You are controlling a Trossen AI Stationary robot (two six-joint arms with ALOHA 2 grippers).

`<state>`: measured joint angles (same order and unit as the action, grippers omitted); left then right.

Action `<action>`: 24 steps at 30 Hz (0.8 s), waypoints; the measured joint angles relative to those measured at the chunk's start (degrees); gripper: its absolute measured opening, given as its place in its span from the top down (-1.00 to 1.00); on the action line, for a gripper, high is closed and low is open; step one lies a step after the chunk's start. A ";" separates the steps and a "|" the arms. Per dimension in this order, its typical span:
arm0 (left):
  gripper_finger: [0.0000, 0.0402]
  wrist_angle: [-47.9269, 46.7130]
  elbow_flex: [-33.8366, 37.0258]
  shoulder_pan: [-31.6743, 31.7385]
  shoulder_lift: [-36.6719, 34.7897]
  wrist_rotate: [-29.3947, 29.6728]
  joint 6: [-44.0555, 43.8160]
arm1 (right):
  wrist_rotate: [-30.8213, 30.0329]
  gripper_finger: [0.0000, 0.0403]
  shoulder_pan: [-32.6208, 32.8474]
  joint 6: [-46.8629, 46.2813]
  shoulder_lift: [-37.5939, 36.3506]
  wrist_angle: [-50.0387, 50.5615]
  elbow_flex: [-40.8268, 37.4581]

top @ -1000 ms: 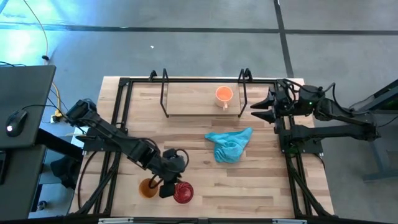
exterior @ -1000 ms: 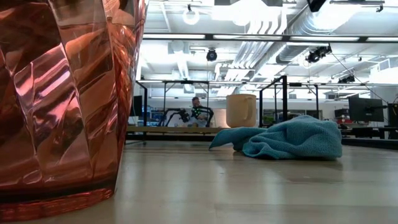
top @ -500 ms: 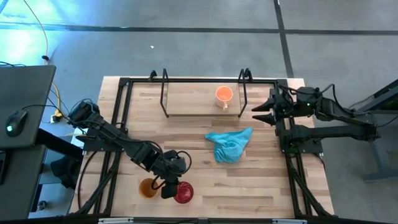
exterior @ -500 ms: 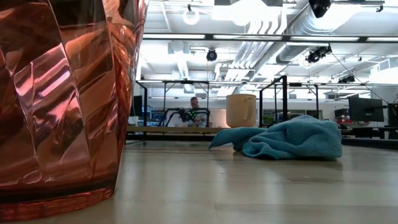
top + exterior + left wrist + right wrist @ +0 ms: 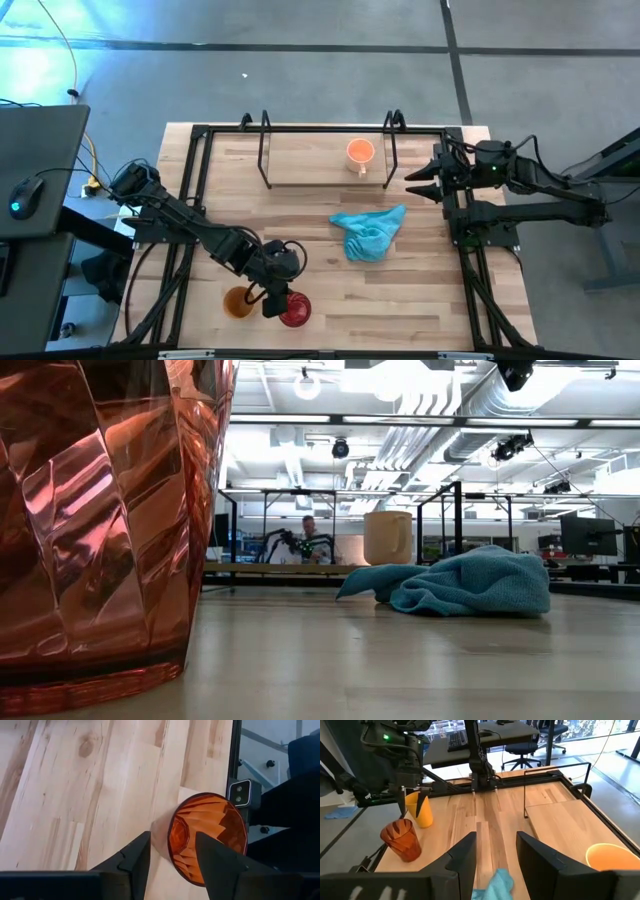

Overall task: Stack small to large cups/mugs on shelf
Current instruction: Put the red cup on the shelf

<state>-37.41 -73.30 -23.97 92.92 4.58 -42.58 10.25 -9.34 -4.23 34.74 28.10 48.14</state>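
Note:
A red ribbed cup (image 5: 292, 310) stands upright near the table's near edge, huge at the left of the low view (image 5: 100, 520). A yellow-orange cup (image 5: 238, 300) stands just left of it. My left gripper (image 5: 172, 862) is open and slants down over the red cup. One finger hangs over the cup's mouth and the other outside its wall. In the right wrist view the fingertips (image 5: 403, 812) end just above the rim. A light orange mug (image 5: 360, 152) stands on the shelf (image 5: 305, 168). My right gripper (image 5: 415, 180) waits open at the table's far right.
A crumpled turquoise cloth (image 5: 368, 232) lies mid-table between the shelf and the cups. The shelf's black rod frame (image 5: 265, 150) stands up at its ends. Black rails (image 5: 190, 200) edge the table. A small camera block (image 5: 239, 794) sits just past the red cup.
My left gripper has opened wider over the red cup, which stands where it was. My right gripper has tipped a little downward at the far right.

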 joint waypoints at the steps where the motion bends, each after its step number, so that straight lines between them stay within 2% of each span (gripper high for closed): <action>1: 0.28 0.00 0.00 -0.02 0.00 0.00 -0.16 | 0.06 0.35 0.00 -0.33 0.00 0.00 0.00; 9: 0.28 -0.15 0.00 -0.02 0.01 -0.61 -1.12 | 0.34 0.35 0.00 -1.32 0.00 0.00 0.00; 16: 0.28 0.74 0.04 -0.02 3.85 -4.44 -1.83 | 0.42 0.35 0.02 -1.32 0.00 0.12 0.00; 24: 0.28 0.85 0.00 -0.02 6.39 -4.59 -2.90 | 0.43 0.35 0.02 -1.32 0.00 0.84 0.00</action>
<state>-36.56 -73.30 -23.99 99.31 -0.01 -45.48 10.68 -9.32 -5.54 34.74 28.93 48.14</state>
